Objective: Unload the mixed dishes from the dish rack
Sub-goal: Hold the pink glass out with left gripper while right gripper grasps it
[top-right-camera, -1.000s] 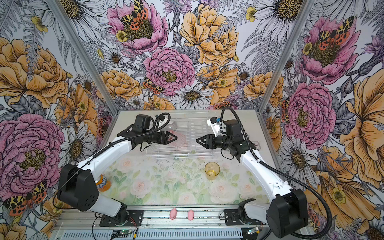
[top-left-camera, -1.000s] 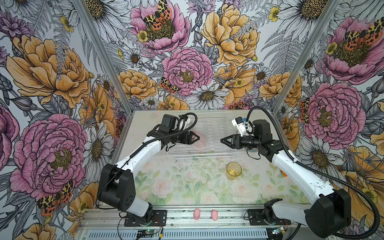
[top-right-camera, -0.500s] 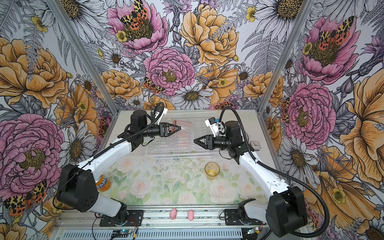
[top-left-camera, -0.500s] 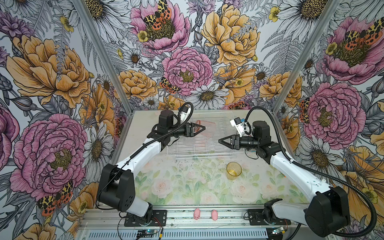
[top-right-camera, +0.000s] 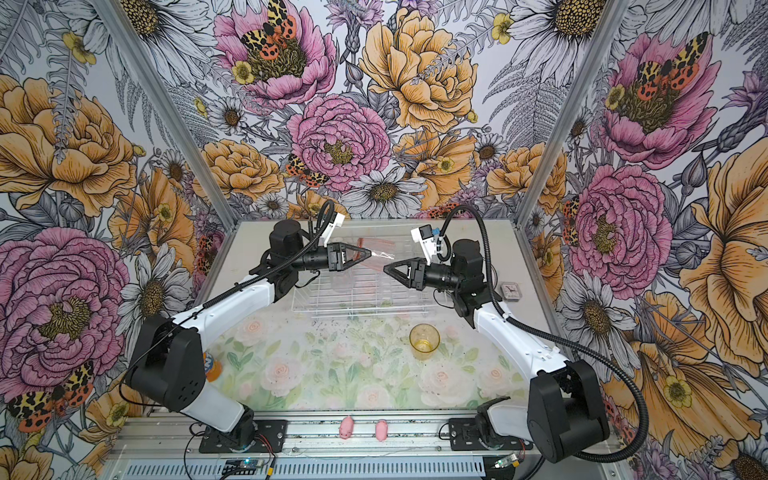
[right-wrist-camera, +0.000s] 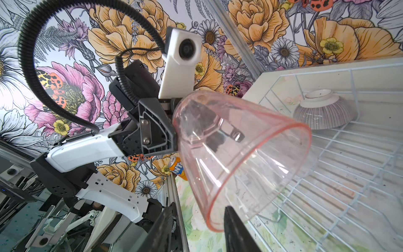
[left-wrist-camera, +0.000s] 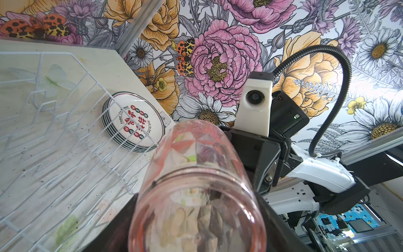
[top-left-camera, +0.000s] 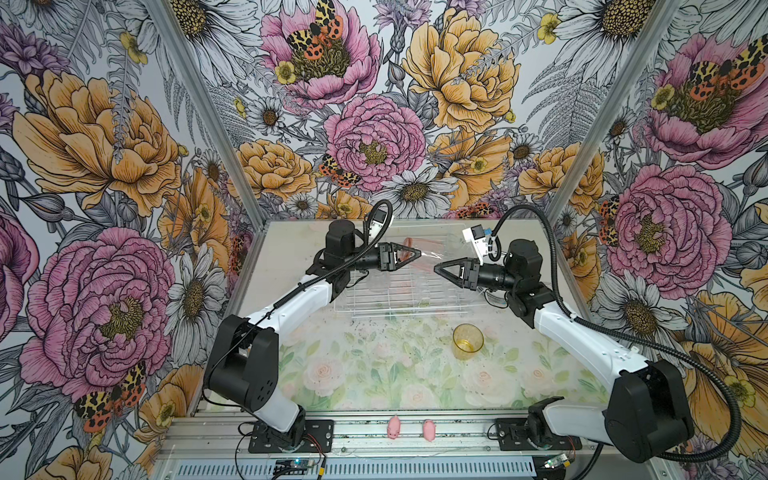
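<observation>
My left gripper [top-left-camera: 419, 252] [top-right-camera: 369, 252] [left-wrist-camera: 196, 209] is shut on the base of a pink tumbler [top-left-camera: 424, 255] [left-wrist-camera: 196, 165] [right-wrist-camera: 239, 152]. It holds the tumbler sideways in the air above the white wire dish rack [top-left-camera: 399, 299] [top-right-camera: 353, 299] [right-wrist-camera: 349, 174], mouth towards the right arm. My right gripper [top-left-camera: 436, 268] [top-right-camera: 385, 268] [right-wrist-camera: 199, 210] is open, and its two fingers straddle the tumbler's rim without pressing on it. A ribbed grey bowl [right-wrist-camera: 322, 113] lies upside down in a far corner of the rack. A stack of white plates [left-wrist-camera: 135, 122] lies flat just outside the rack wire.
An amber tumbler [top-left-camera: 467, 340] [top-right-camera: 424, 340] stands upright on the table in front of the rack. Two pink pig figures [top-left-camera: 393, 427] sit on the front rail. An orange soda can [top-right-camera: 212, 365] [right-wrist-camera: 178, 168] stands by the left arm's base.
My left gripper rose from the rack with the pink tumbler and swung it level towards the right gripper. The right gripper edged left to meet the rim, its jaws slightly narrower.
</observation>
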Robot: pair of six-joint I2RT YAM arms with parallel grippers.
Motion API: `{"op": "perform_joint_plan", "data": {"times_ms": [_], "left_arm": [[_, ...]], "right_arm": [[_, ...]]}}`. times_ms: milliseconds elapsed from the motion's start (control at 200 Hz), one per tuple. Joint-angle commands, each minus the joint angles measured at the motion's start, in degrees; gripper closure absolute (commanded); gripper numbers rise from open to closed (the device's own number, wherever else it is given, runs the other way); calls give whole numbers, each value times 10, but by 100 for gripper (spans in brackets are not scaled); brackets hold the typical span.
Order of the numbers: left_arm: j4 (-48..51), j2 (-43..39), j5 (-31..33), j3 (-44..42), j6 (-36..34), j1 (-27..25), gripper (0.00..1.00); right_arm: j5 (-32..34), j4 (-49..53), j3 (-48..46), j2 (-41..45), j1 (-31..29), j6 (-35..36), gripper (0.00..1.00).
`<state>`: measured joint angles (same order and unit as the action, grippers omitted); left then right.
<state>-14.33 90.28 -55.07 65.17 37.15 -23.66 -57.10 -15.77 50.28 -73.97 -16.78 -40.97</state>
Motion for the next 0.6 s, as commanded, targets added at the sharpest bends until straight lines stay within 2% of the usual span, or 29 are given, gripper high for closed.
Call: {"op": "perform_joint_plan", "data": {"times_ms": [0, 225, 495, 596], "left_arm": [[-54, 5, -22, 7, 17, -5, 42], [-118, 22, -37, 3, 57, -11, 42], [-261, 68, -52, -3, 154, -20, 43], [-292, 80, -53, -1, 177, -23, 43]], "right_arm": [[-4, -46, 15, -5, 5, -11, 58], [-7, -102, 18, -23, 5, -42, 61], [-19, -219, 18, -48, 4, -114, 74], [-18, -220, 20, -50, 5, -115, 84]]}}
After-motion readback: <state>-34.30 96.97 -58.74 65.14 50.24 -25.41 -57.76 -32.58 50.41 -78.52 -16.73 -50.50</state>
